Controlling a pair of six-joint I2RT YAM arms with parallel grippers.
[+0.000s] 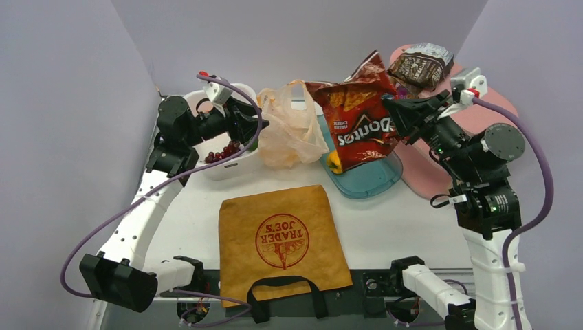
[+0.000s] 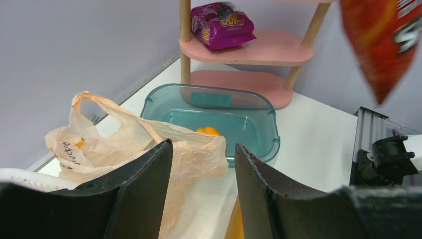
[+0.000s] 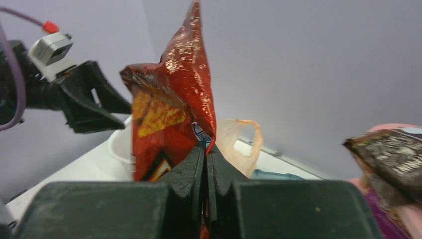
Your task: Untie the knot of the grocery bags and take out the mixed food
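Red Doritos bag (image 1: 357, 124) is held aloft, pinched by the right hand (image 3: 206, 149); left hand (image 2: 204, 149) is seen spread, empty, beside the peach plastic bag (image 1: 289, 137).

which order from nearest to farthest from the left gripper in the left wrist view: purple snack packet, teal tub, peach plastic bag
From the left gripper, in the left wrist view:
1. peach plastic bag: right at the fingertips, mostly to the left.
2. teal tub: just beyond the bag, straight ahead.
3. purple snack packet: farthest, up on the pink shelf behind the tub.
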